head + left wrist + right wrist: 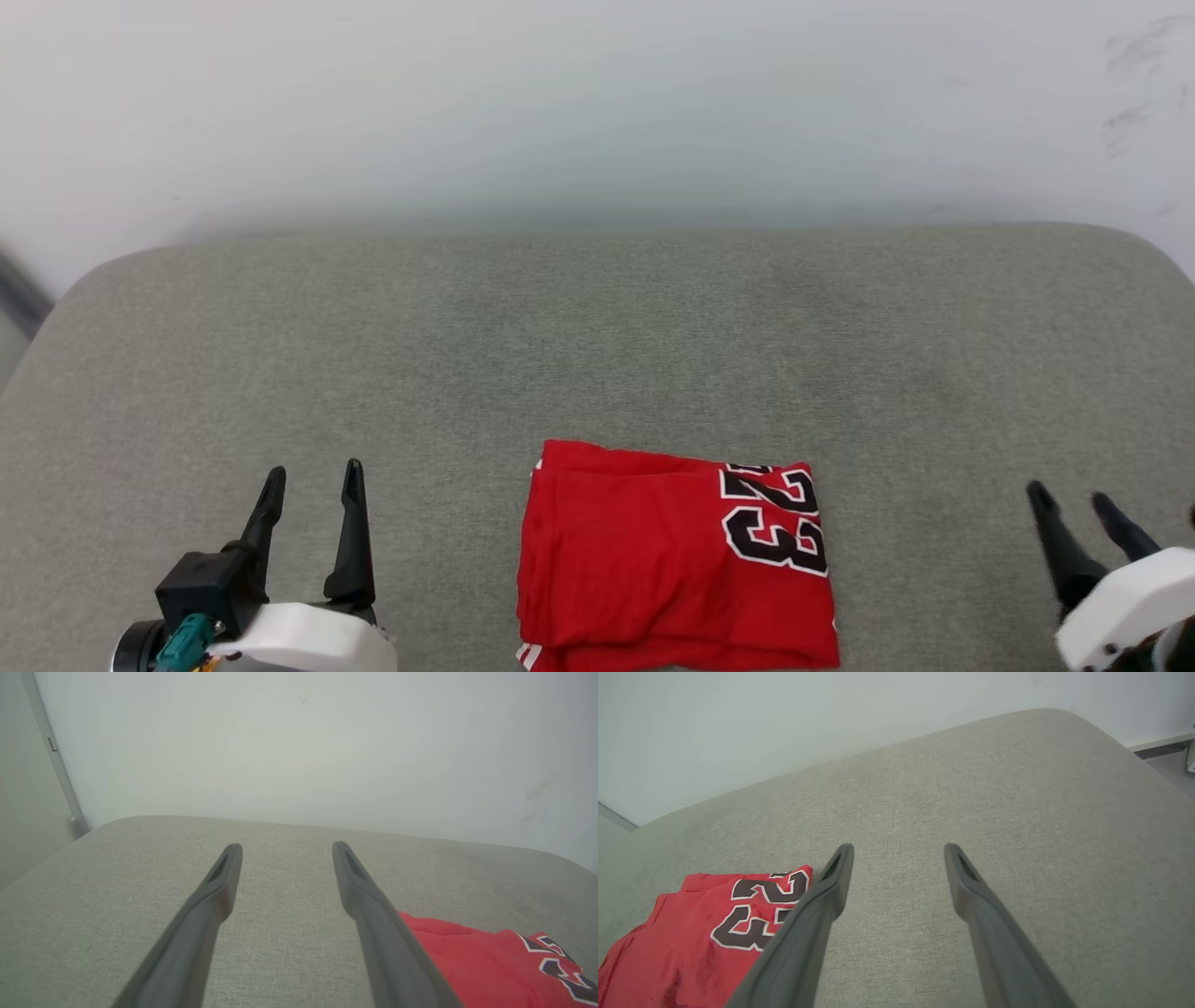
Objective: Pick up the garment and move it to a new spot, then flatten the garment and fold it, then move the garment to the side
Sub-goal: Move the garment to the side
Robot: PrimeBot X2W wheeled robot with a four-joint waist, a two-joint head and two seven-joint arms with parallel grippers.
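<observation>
- Folded red jersey garment (653, 569), black "23" up, flat at near edge of grey fabric surface (597, 355).
- Left gripper (315, 469) released, near-left corner.
- Right gripper (1068, 494) released, near-right corner.

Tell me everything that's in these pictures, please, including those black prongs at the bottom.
garment: one, red with a black "23" outlined in white, folded into a rough rectangle, lying at the near middle of the fabric surface, between the two grippers and touched by neither.
fabric surface: one, grey, with rounded corners, spanning the head view.
wall: one, whitish, behind the surface.
scuff marks: a few, dark, on the wall at upper right.
left gripper: one, black fingers on a white wrist, lower left, jaws apart and holding nothing.
right gripper: one, same colours, lower right, jaws apart and holding nothing.
</observation>
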